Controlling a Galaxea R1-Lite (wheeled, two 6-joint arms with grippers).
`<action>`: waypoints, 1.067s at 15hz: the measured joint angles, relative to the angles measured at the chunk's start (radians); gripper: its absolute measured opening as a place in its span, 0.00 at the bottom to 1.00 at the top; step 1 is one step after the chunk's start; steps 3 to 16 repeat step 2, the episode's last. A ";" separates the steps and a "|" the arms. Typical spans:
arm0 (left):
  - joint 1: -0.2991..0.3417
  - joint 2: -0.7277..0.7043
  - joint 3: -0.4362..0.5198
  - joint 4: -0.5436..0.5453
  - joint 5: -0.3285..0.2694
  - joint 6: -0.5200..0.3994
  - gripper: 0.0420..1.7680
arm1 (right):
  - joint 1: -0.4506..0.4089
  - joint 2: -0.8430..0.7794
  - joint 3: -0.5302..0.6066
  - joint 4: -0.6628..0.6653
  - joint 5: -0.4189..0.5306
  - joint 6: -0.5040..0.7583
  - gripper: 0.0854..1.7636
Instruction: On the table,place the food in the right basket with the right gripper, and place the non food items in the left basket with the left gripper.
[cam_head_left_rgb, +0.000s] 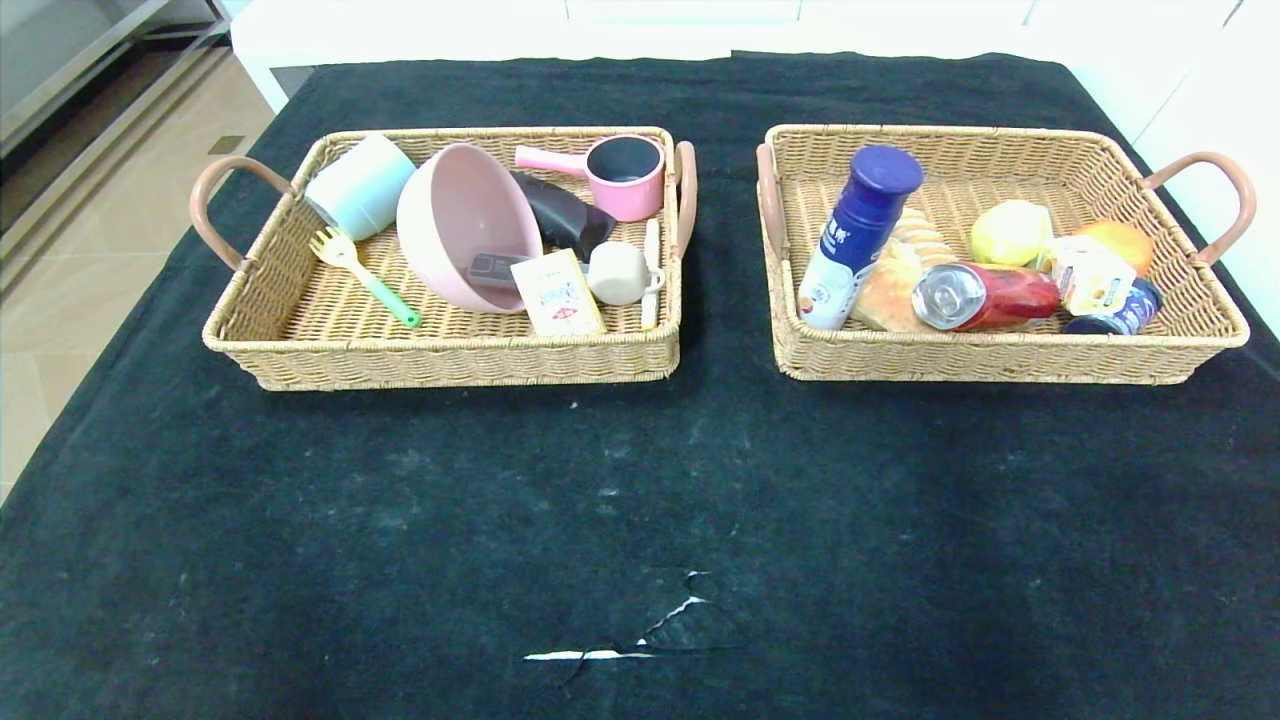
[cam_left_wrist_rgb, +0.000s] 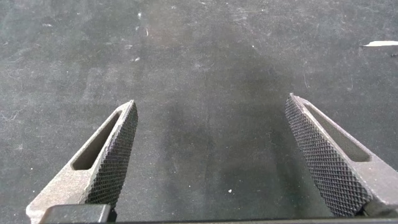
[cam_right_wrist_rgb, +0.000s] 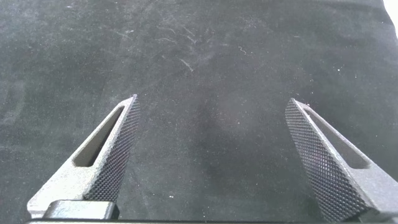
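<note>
Baskets on your table, left basket (cam_head_left_rgb: 300, 330) with dishes, right basket (cam_head_left_rgb: 1000, 355) with food, left gripper (cam_left_wrist_rgb: 211, 155) and right gripper (cam_right_wrist_rgb: 211, 158) spread wide over bare cloth, seemingly holding nothing.

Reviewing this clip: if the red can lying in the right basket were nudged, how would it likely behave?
The red can lies on its side, so it would probably roll, though the bread and carton crowding it may stop it quickly. Its smooth, round metal body likely slips under a loose grip.
</note>
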 joint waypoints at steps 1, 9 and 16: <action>0.000 0.000 0.000 0.000 0.000 0.000 0.97 | 0.000 0.000 0.000 0.000 0.000 0.000 0.96; 0.000 0.000 0.000 0.000 0.000 0.000 0.97 | 0.000 0.000 0.000 0.000 0.000 -0.001 0.96; 0.000 0.000 0.000 0.000 0.000 0.000 0.97 | 0.000 0.000 0.000 0.000 0.000 -0.001 0.96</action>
